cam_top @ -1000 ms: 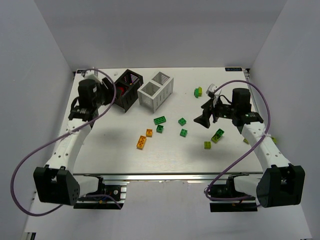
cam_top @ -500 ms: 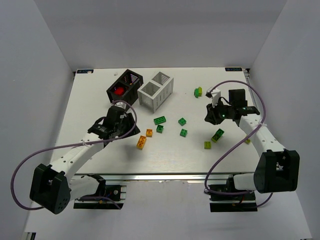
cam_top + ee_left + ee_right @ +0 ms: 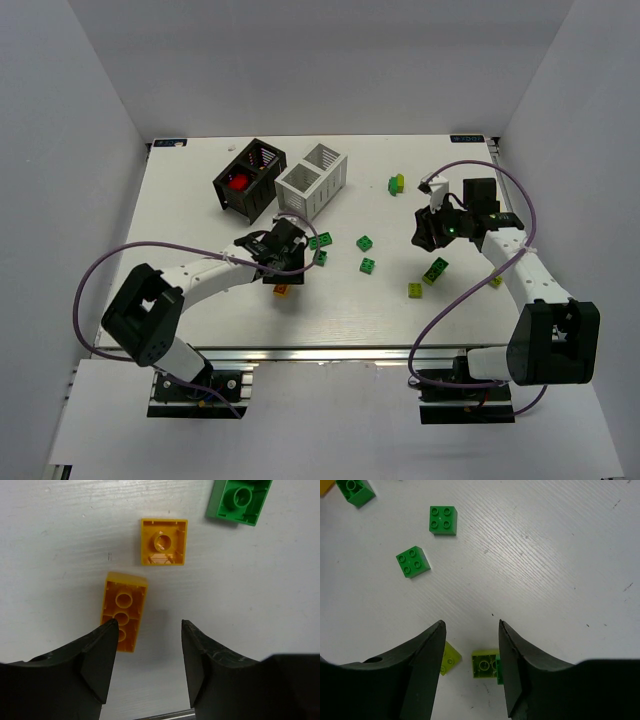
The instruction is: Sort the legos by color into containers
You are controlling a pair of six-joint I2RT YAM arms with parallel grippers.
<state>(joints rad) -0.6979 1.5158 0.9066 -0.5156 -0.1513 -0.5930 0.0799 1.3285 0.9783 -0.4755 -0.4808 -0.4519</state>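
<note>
Nearest the arm bases, the left gripper [image 3: 145, 650] hangs low over the white tabletop [image 3: 260, 590], its jaws released and holding nothing. A long orange brick [image 3: 124, 611] lies hollow side up, with its near end right at the left fingertip [image 3: 100, 655] rather than in the gap. Its long axis runs away from the wrist camera, the far end leaning slightly right. Just beyond it, and apart from it, a square orange brick [image 3: 163, 542] also lies upside down. Farther off to the right an overturned green brick [image 3: 241, 500] sits at a slant.

The right gripper [image 3: 470, 650] likewise has its jaws spread and grips nothing. A yellow-green brick [image 3: 485, 665] lies on the tabletop in the gap, with a darker green part at its right side partly hidden by the right finger. A second yellow-green piece [image 3: 449, 660] shows beside the left finger. Farther out, two square green bricks [image 3: 443, 520] [image 3: 413, 561] lie studs up, near each other but not touching.

At the far left of the tabletop, the black rack [image 3: 248, 178] and the white rack [image 3: 312, 180] stand just beside each other, both turned at a slant. A red brick [image 3: 238, 182] lies in the black rack's nearer compartment. To the right of the racks, a green and yellow-green pair [image 3: 397, 183] sits well apart from the rest.
</note>
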